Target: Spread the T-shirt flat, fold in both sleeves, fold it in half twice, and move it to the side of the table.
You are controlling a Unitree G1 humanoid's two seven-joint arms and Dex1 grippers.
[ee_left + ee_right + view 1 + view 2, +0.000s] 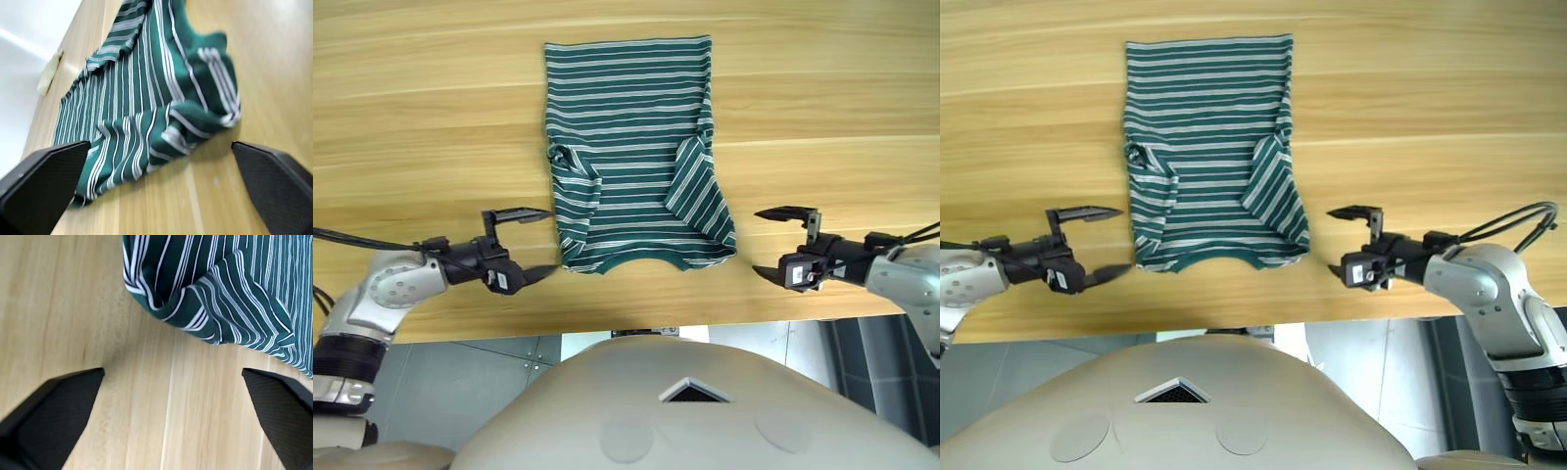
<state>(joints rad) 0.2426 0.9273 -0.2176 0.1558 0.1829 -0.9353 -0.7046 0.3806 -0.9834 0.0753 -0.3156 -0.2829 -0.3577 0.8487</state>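
two end effectors [552, 240] [756, 242], t-shirt [626, 147] between them

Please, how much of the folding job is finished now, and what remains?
Done: the T-shirt lies flat on the table, with the left sleeve and right sleeve folded in over its body. In hand: the left gripper and right gripper sit open beside the shirt's near end, holding nothing. Left: both half-folds, as the shirt is at full length, and the move to the table's side.

A light wooden table [822, 117] stands over grey floor tiles [499, 362], with a pale yellowish scrap [49, 73] at its edge.
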